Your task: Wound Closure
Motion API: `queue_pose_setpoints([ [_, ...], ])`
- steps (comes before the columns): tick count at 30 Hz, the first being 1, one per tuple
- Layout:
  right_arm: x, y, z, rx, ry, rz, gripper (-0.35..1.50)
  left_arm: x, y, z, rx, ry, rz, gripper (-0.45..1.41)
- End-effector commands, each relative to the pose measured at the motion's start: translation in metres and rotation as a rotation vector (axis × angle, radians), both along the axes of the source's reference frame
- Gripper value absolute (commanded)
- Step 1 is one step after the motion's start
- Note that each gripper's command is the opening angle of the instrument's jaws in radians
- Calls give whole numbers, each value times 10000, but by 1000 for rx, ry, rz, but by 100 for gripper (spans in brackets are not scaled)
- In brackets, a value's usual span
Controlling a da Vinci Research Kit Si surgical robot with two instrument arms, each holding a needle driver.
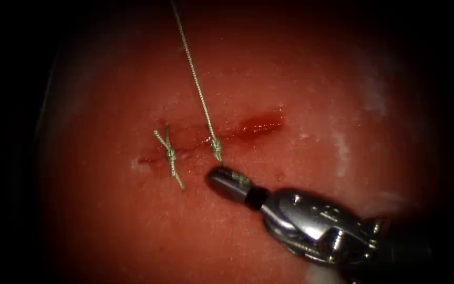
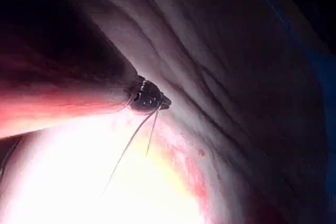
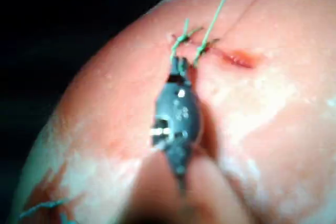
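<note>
Right gripper [image 1: 222, 181] pinching thread [image 1: 194, 79] below knot [image 1: 216, 147], left gripper [image 2: 164, 102] state unclear

A blue drape [image 2: 320, 72] lies beside the bench.

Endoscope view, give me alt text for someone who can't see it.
The right gripper is shut on a short thread end just below a knot on the cut. A long thread runs up from that knot. A finished knot with trimmed ends sits to its left.
</note>
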State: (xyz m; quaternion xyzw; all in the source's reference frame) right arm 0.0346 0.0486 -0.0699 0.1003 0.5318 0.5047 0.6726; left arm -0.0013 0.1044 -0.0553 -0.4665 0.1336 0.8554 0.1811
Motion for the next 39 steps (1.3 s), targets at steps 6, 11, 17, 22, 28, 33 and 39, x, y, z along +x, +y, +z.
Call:
queue_pose_setpoints([
  [6, 1, -14, 5, -9, -1, -73, -35, 0, 17, -6, -13, 45, -30, -35],
  [11, -10, -22, 4, -24, -27, -76, -35, 0, 17, -5, -17, 58, -41, -35],
  [17, -11, -29, 2, -30, -33, -94, -35, 0, 19, -6, -18, 71, -53, -35],
  [22, -4, -21, -3, -118, -49, -115, -35, -3, 14, -3, -19, 54, -26, -35],
  [28, 3, -10, -16, -220, -7, -181, 59, -9, 3, -25, 42, -30, 7, -35],
  [33, -1, 3, -51, -224, 48, -272, 140, -17, -18, -92, 109, -128, 39, -35],
  [39, -11, 29, -87, -182, 47, -273, 133, -22, -44, -151, 138, -198, 54, -35],
])
